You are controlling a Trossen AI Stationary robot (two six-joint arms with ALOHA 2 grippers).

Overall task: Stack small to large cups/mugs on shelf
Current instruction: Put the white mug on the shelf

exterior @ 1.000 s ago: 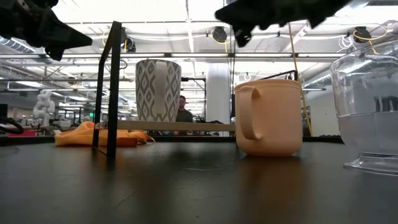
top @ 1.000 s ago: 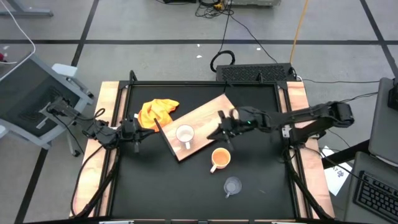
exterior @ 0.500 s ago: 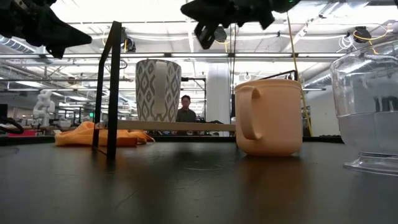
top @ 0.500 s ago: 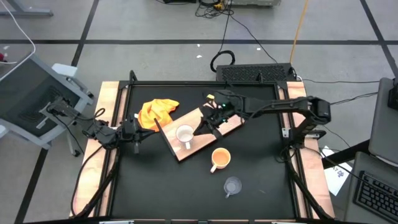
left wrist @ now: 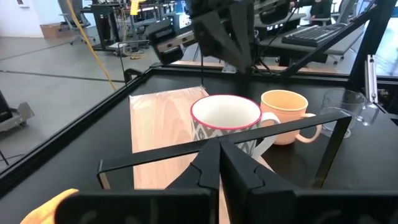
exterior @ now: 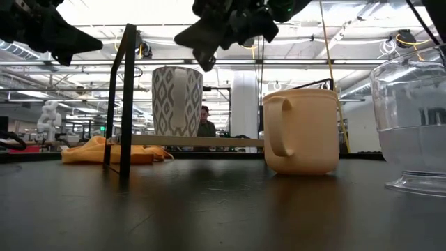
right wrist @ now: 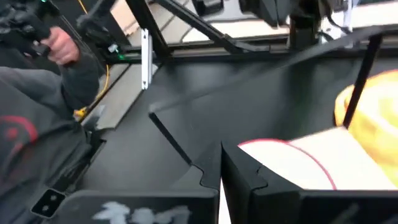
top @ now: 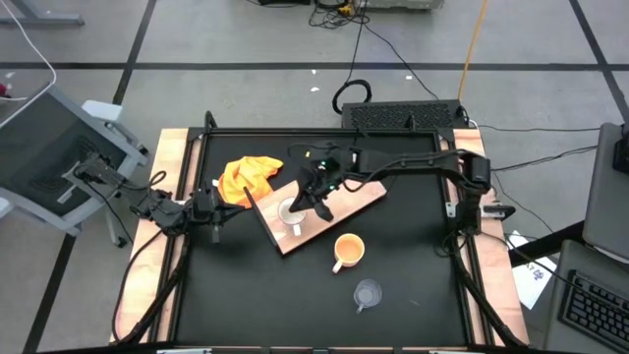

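Swung across from beside the orange mug (top: 347, 251); right claw (top: 307, 200), fingers together and empty, now above white mug (top: 292, 211) on shelf (top: 344, 192). Likely first pick. Left claw (top: 218, 208) together, parked aside.

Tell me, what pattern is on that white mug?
A grey diamond pattern on the white mug, with a red rim; the low view shows it best.

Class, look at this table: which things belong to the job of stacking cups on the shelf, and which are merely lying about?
Part of the job:
white mug, standing on the board
yellow-orange mug, on the black tabletop
clear glass cup, on the tabletop
wooden board
right gripper, shut, above the white mug

Lying about:
yellow-orange cloth, beside the board
left gripper, shut, waiting
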